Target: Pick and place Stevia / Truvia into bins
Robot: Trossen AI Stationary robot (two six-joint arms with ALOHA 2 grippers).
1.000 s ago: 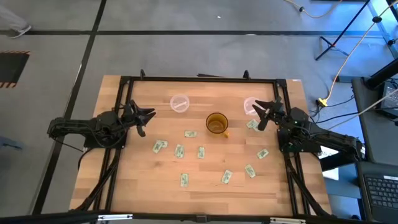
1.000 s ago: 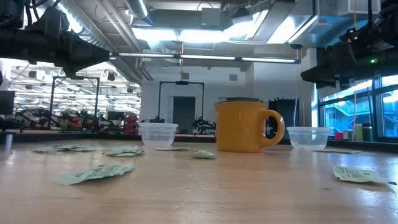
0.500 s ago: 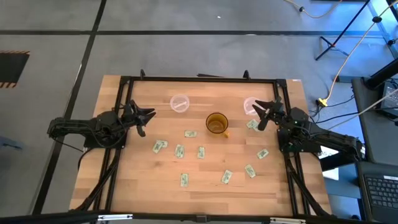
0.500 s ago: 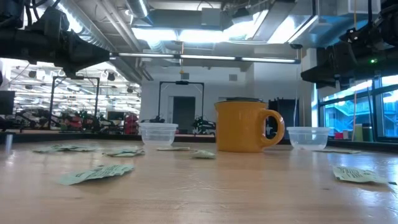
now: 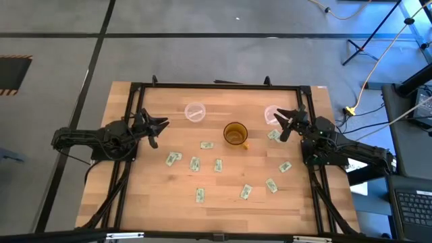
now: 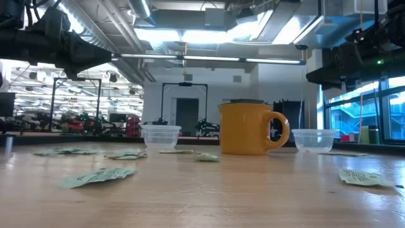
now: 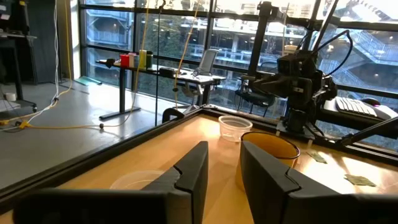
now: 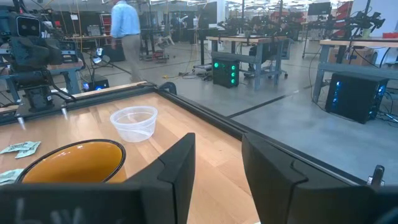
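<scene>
The wooden table (image 5: 223, 202) carries everything, and across the last second nothing on it has moved: both arms sit exactly where they were, so the job looks to be at its very start, or paused. The left gripper (image 5: 160, 125) hangs raised over the table's left side, its two fingers parted with a clear gap and nothing between them; the right gripper (image 5: 285, 121) hangs the same way on the right side, released and empty, just beside the right bin (image 5: 273, 114). An amber mug (image 5: 235, 133) stands near the middle, between that bin and the left bin (image 5: 195, 111); both clear cups look empty. The Stevia packets (image 5: 217, 165) lie flat and scattered over the nearer half of the table, about ten of them, all outside the bins, one (image 5: 273, 135) close under the right gripper. With no packet lifted yet, every placement seems still to be done.
</scene>
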